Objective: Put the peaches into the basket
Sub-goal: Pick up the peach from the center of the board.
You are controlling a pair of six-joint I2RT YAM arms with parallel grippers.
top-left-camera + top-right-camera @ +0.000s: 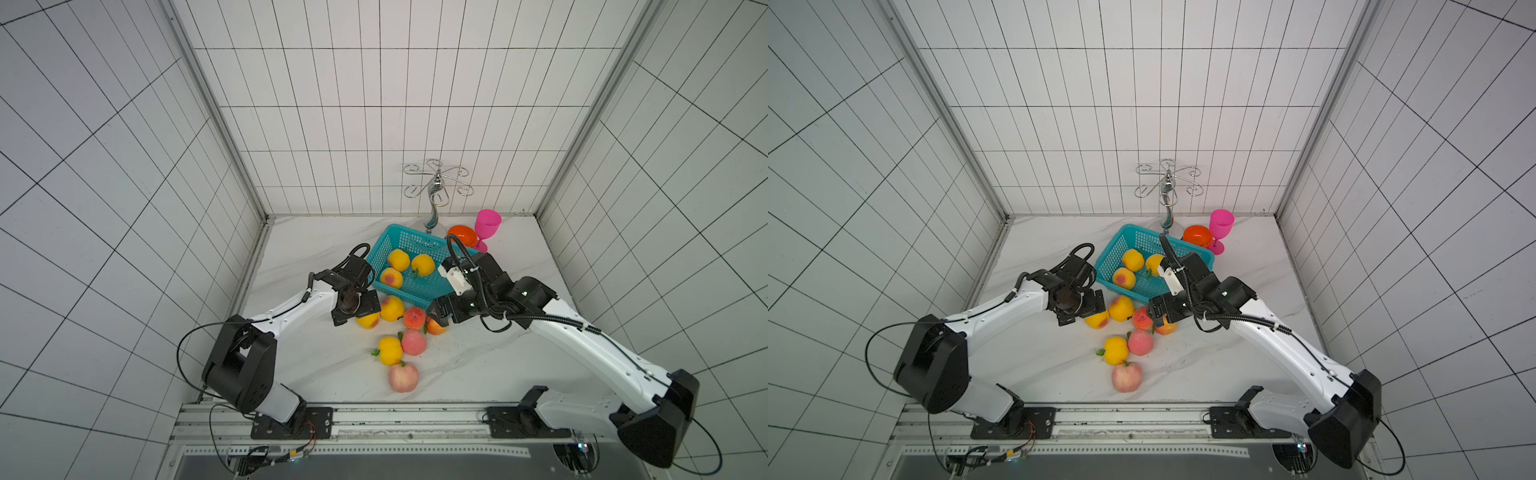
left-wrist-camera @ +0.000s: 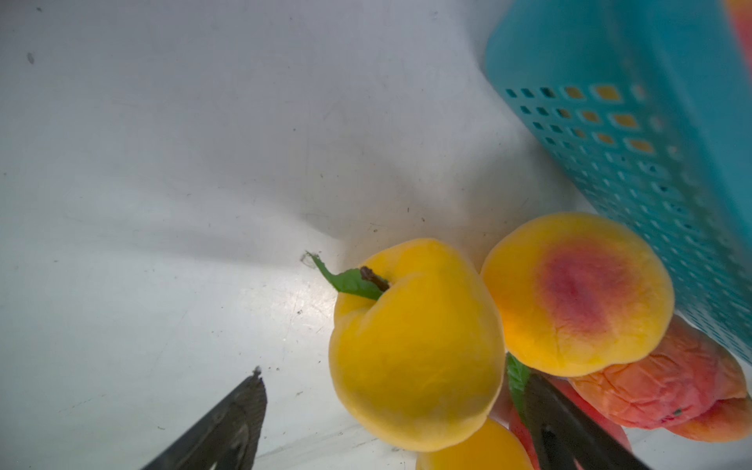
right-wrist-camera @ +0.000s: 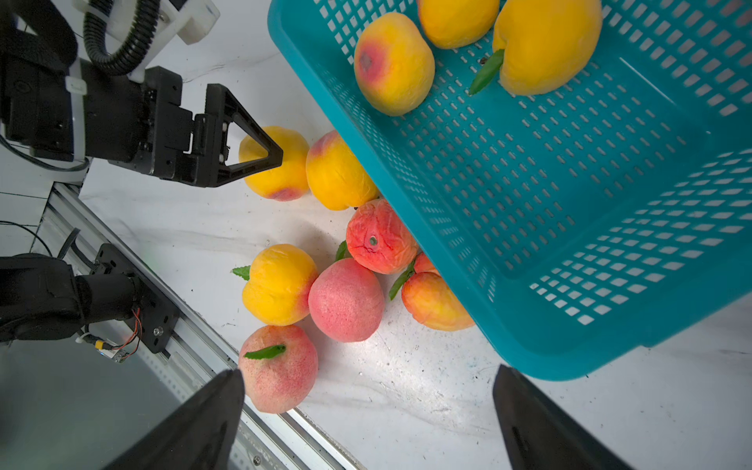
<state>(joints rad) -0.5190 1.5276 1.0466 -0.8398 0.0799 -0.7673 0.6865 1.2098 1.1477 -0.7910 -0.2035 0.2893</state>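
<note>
Both top views: basket sits at the back of the desk. I count three peaches inside and seven loose in front of it. Roughly a third done, I'd say.

Left wrist: left pincer wide, one jaw either side of a yellow peach near the basket wall. Not closed on it yet.

Right wrist: right pincer wide and empty, above the loose cluster, a pink peach ahead. Seven picks left, this yellow one likely first.
</note>
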